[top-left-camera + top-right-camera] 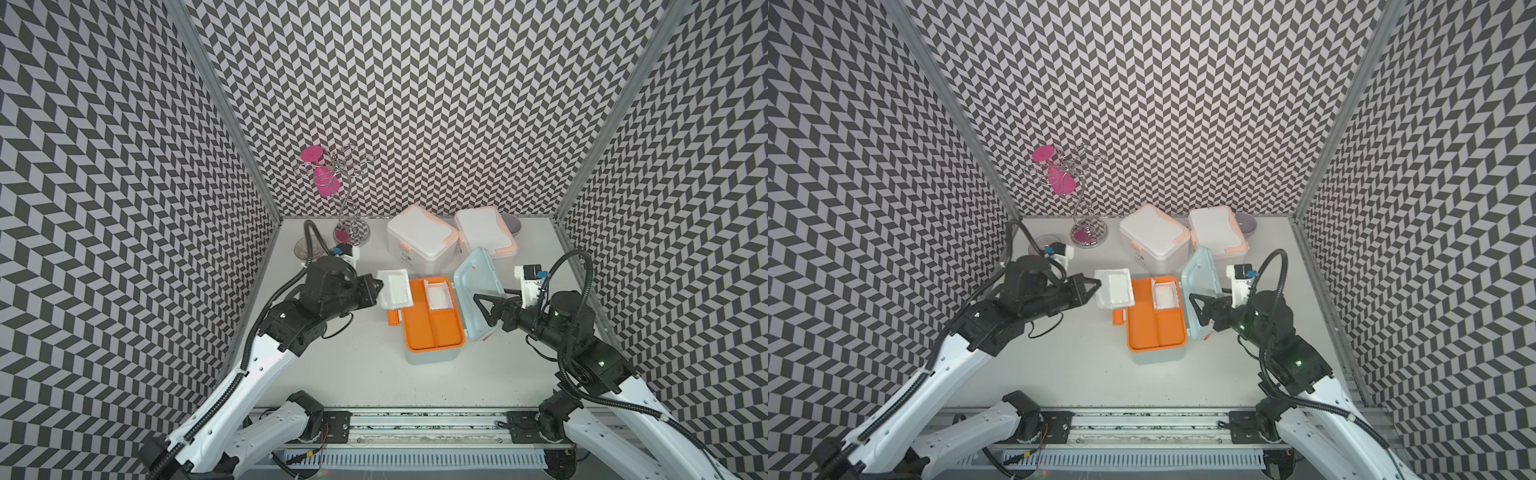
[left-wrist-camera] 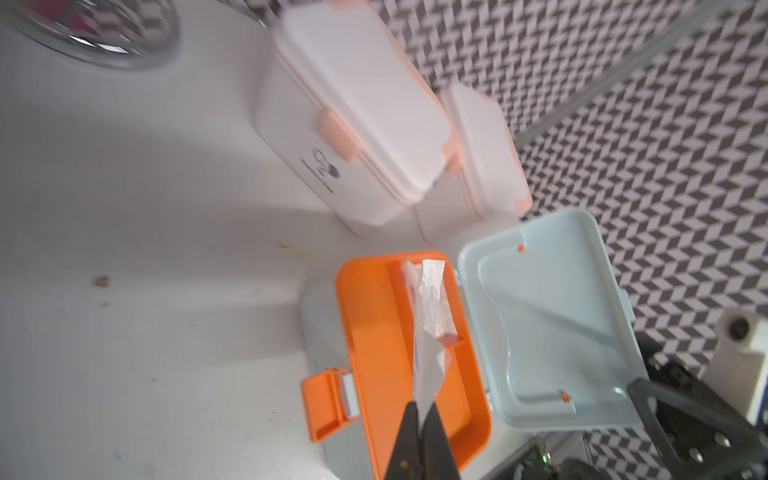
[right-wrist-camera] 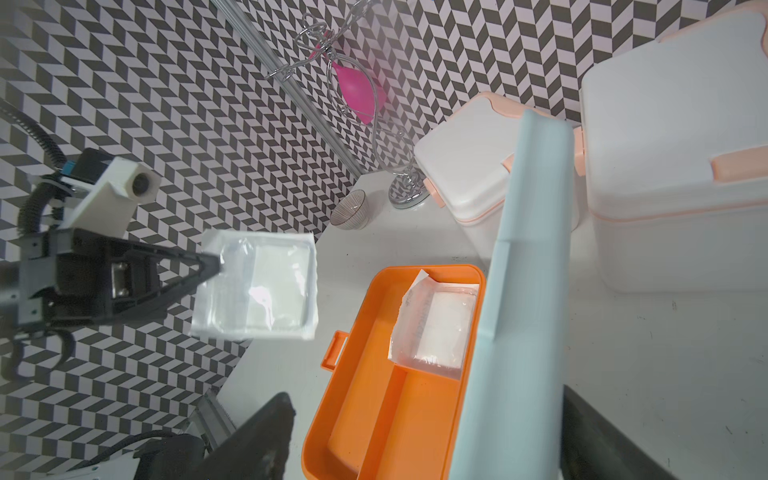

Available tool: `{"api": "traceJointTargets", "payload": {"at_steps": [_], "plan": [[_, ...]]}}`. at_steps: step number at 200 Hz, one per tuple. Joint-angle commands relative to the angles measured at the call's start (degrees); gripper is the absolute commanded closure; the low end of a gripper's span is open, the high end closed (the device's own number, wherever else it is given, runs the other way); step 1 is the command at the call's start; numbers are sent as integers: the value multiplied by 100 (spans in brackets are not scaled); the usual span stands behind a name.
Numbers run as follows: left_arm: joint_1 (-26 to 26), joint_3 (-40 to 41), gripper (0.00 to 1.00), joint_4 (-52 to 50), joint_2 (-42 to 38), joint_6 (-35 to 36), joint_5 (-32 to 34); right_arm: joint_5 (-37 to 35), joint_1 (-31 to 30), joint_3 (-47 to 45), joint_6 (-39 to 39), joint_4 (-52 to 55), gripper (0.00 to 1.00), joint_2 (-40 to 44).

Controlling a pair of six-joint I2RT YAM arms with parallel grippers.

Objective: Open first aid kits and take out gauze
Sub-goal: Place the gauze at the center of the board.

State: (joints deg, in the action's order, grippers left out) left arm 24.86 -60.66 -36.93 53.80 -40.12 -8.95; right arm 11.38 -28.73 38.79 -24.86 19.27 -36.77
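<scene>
Your left gripper (image 1: 380,290) pinches a gauze pad (image 1: 395,289) by its edge, mid-frame, left of the open kit (image 1: 432,332). Your right gripper (image 1: 482,313) gapes wide at the lid (image 1: 478,270) rim. Open table (image 1: 353,374) spreads at lower centre.

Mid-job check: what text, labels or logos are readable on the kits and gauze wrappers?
No text is readable.
White first aid kit nearer the wire stand: dark front logo, blurred.
Held gauze in the left pincer: faint bluish print, illegible.
Second gauze in the orange tray: faint print, illegible.
</scene>
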Motion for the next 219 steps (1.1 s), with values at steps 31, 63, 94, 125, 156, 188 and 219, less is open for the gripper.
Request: {"api": "traceJointTargets", "payload": {"at_steps": [31,63,94,125,156,188,219], "plan": [[-2645,758,100,1062,141,-135,-231,22,-5,-87,55,-244,0,-19],[-3942,1172,100,1911,628,-595,-289,141,-5,-168,71,-414,0,-207],[-4611,1084,100,2331,1446,-743,-214,199,-10,-81,173,-392,0,-314],[-5170,978,100,2810,2270,-806,-365,146,-6,43,263,-279,0,-366],[-5871,1354,100,3866,2703,-1175,-1154,192,-1,-33,211,-373,0,-338],[-5892,1057,100,3964,3172,-1351,-1010,268,-7,-110,176,-442,0,-320],[-5774,746,100,4028,3719,-1384,-978,299,-10,-122,213,-442,0,-300]]}}
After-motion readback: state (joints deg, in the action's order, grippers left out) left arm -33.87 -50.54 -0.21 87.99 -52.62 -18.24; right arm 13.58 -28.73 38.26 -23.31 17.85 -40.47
